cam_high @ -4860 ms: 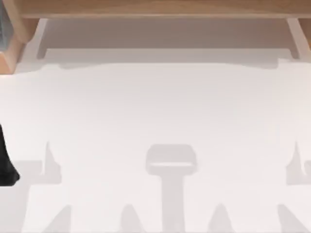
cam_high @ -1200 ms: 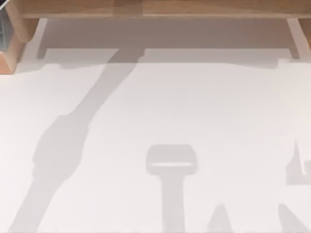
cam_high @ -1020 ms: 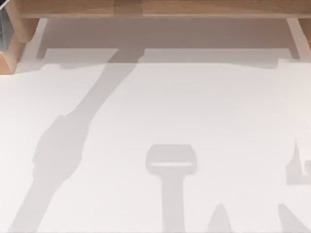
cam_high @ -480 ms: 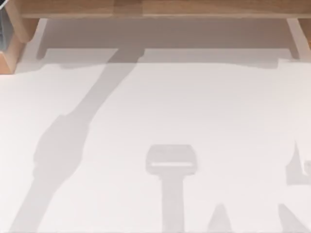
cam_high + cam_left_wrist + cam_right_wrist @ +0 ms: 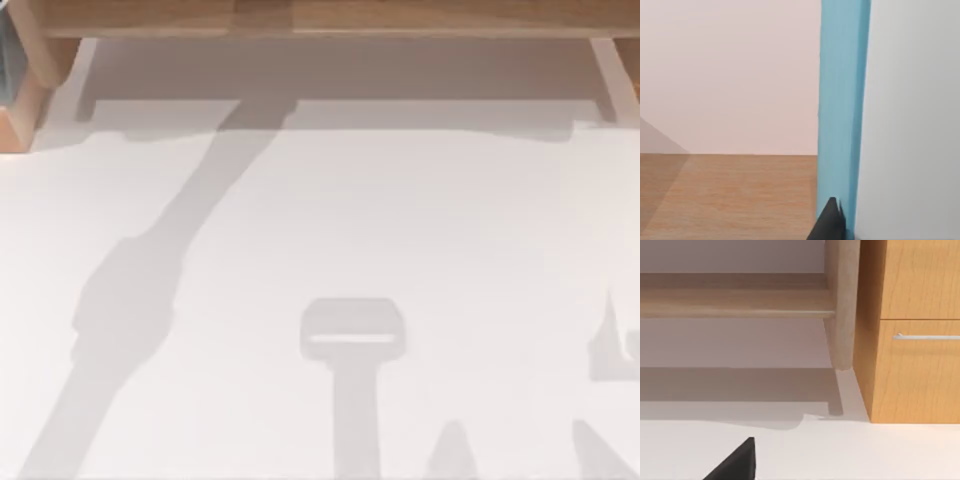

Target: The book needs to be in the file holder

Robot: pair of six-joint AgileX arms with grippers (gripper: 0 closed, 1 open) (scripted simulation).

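In the left wrist view the book point(image 5: 842, 110) is a tall blue strip standing upright, close to the camera. My left gripper point(image 5: 832, 226) is shut on it, and one dark fingertip point(image 5: 829, 225) lies against its blue edge. A pale grey-white surface point(image 5: 912, 120) sits flush beside the blue; I cannot tell whether it is the file holder. In the top view a blue sliver point(image 5: 5, 55) shows at the upper left corner. The left arm's long shadow point(image 5: 130, 290) crosses the table. My right gripper point(image 5: 735, 465) is parked low over the white table.
A wooden shelf point(image 5: 320, 18) runs along the back of the white table point(image 5: 400, 220). A wooden cabinet with a drawer handle point(image 5: 925, 336) and a round wooden leg point(image 5: 841, 305) stand ahead of the right gripper. Wooden board point(image 5: 725, 195) lies under the book.
Since 4.9 s ago the left arm has left the table's lower left edge, and its long shadow now reaches the shelf. Over the last second the shadow barely shifted and the corner sliver turned bluer.
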